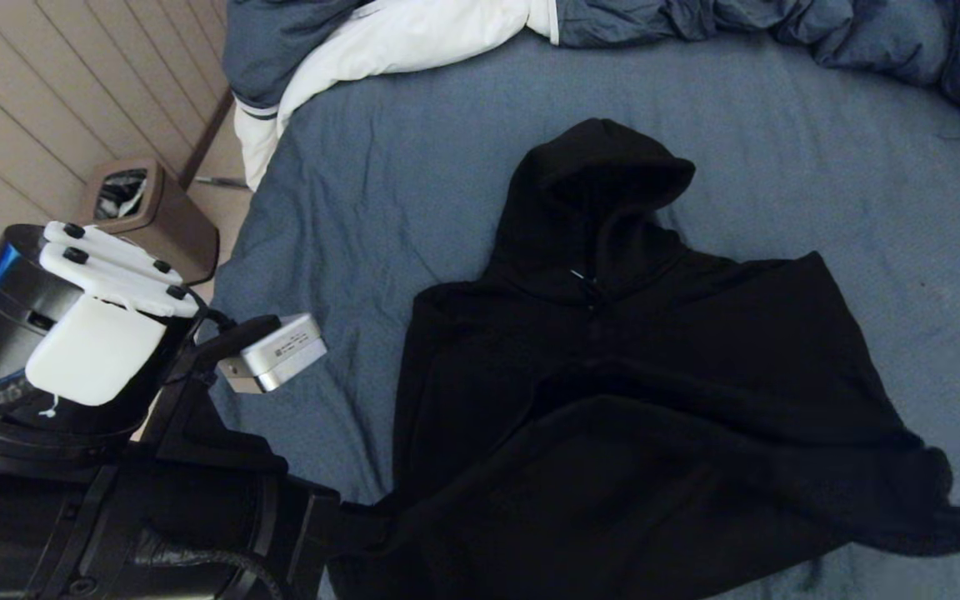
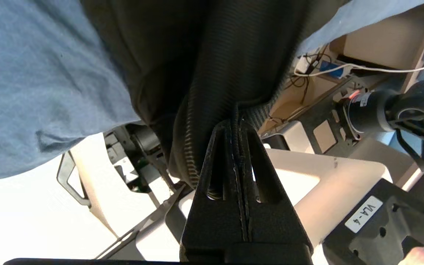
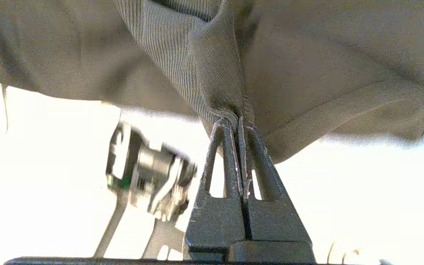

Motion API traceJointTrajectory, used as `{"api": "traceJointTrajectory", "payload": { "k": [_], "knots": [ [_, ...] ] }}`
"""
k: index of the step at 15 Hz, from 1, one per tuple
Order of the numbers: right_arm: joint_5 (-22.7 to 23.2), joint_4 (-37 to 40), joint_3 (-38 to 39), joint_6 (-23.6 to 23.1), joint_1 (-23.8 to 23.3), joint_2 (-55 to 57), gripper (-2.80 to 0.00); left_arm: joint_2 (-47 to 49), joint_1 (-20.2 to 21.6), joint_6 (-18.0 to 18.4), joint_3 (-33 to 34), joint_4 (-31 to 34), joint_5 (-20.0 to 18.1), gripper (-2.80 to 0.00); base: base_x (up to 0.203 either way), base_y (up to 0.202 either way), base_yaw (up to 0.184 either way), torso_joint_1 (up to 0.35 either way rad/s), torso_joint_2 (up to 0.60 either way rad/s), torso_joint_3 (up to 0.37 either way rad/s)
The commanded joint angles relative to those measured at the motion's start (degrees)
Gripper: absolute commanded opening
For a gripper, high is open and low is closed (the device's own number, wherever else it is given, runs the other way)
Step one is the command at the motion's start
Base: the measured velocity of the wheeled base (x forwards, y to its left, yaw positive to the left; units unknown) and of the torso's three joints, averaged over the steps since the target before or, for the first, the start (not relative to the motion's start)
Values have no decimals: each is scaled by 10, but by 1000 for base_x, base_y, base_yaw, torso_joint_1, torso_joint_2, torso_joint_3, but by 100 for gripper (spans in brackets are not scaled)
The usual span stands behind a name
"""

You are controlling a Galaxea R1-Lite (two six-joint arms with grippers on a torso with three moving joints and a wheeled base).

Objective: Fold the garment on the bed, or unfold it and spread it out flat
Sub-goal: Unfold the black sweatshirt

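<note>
1. On the bed (image 1: 380, 167), near its front edge: the garment (image 1: 613, 375), hood toward the far side, lower part bunched and doubled up toward the chest, sleeves not clearly spread.
2. Left gripper (image 2: 237, 125): fingers (image 2: 217, 147) pinched tight on a ribbed edge of the garment, probably the hem.
3. Right gripper (image 3: 236, 123): fingers (image 3: 223, 147) likewise clamped on ribbed cloth beside a seam.
4. Step in hand, as judged: a two-handed hold on the hem, either carrying it up over the body for a fold or drawing it back to spread the cloth flat; cannot tell which.
5. Next move calls for: both grips kept level and moved together, with even tension, so the hem lands straight and no crease is trapped beneath.
6. Head view only: the whole lie of the garment, the duvet (image 1: 380, 42) heaped at the far end, a brown bin (image 1: 151, 212) on the floor beside the bed; neither pinch visible there.
7. Wrist views only: the closed fingers and the ribbing between them; no overall shape.
</note>
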Motion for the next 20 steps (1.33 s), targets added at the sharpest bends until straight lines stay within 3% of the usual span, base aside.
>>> {"api": "traceJointTrajectory", "payload": {
  "k": [1, 8, 9, 11, 20],
  "knots": [
    [-7, 56, 48, -1, 1, -106, -280, -10, -2, -1, 26, 2, -2, -280, 0, 0, 0, 0, 0, 0],
    [-26, 70, 104, 0, 4, -116, -280, -35, -36, 0, 62, 2, -14, -280, 0, 0, 0, 0, 0, 0],
    [-28, 63, 105, 1, 2, -107, -280, -33, -36, 0, 62, 1, -14, 0, 0, 0, 0, 0, 0, 0],
    [-46, 46, 118, -1, 6, -106, -280, -29, -36, -1, 62, 1, -13, 0, 0, 0, 0, 0, 0, 0],
    [-45, 37, 102, -2, 12, -108, -280, -43, -35, 1, 50, 0, -11, 0, 0, 0, 0, 0, 0, 0]
  ]
}}
